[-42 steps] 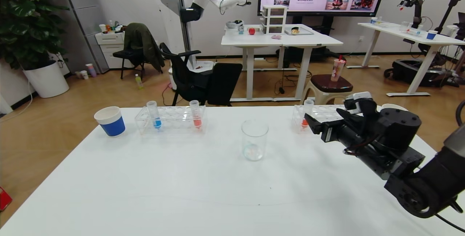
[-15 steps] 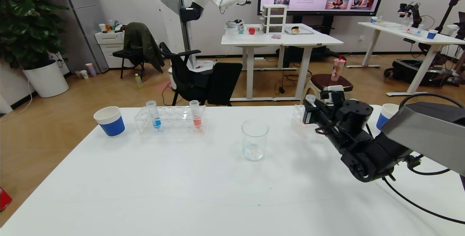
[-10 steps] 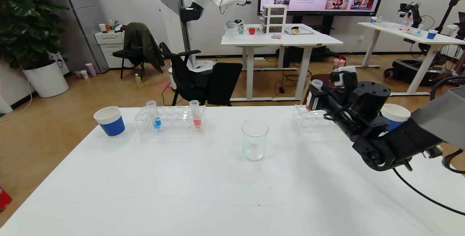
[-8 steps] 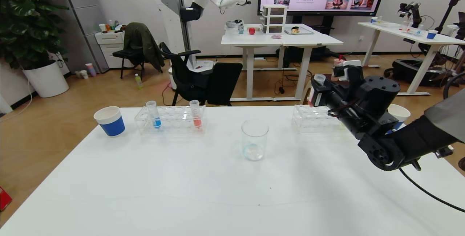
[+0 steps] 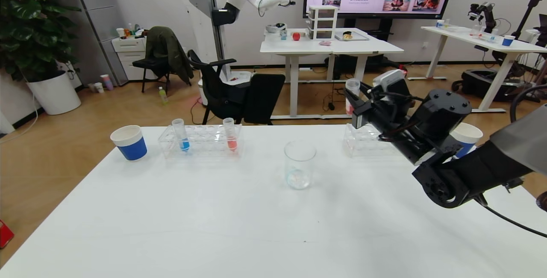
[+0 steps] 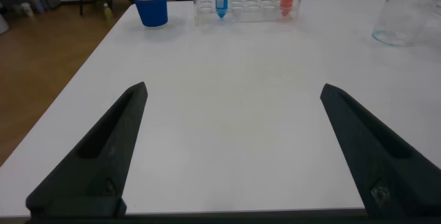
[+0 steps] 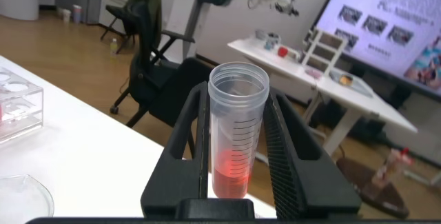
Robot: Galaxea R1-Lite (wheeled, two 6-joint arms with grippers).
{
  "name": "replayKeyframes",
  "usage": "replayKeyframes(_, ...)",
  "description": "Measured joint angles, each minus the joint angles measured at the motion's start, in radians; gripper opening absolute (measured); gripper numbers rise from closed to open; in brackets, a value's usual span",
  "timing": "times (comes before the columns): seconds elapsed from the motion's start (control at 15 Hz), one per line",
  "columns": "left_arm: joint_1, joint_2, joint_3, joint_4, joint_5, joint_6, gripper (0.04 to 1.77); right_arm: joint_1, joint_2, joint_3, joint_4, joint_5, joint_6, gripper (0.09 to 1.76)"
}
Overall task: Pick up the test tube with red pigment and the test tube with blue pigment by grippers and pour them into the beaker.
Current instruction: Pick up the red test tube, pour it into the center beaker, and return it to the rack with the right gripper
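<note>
— So where's the test tube with red pigment (image 5: 352, 96)?

— Upright, clamped in the right pincer (image 5: 355, 103), raised above the right-hand rack (image 5: 363, 141).

— And the beaker (image 5: 299, 164)?

— Lower, toward the robot's left of that pincer, standing apart on the tabletop (image 5: 239, 222).

— The left pincer (image 6: 234, 151)?

— Spread wide, empty, low over the tabletop; the test tube with blue pigment (image 5: 180, 134) sits in the far rack (image 5: 201, 140).

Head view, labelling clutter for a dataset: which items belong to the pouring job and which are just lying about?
Job:
- test tube with red pigment, held upright in the right gripper
- test tube with blue pigment, in the left rack
- beaker

Lying about:
- pinker red tube
- two paper cups
- right rack
</note>
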Motion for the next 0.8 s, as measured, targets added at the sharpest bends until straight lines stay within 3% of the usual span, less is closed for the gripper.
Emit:
replayKeyframes(0.2,0.0,0.0,0.0,0.0,0.0,0.0,1.75,0.017,0.081,-0.034,-0.123,0.197,-0.103,0.51)
replayKeyframes(0.4,0.0,0.0,0.0,0.0,0.0,0.0,1.75,0.031,0.147,-0.064,-0.13,0.255,-0.176,0.51)
replayKeyframes(0.6,0.0,0.0,0.0,0.0,0.0,0.0,1.75,0.029,0.194,-0.125,-0.114,0.381,-0.303,0.51)
replayKeyframes(0.8,0.0,0.0,0.0,0.0,0.0,0.0,1.75,0.031,0.213,-0.18,-0.082,0.42,-0.37,0.51)
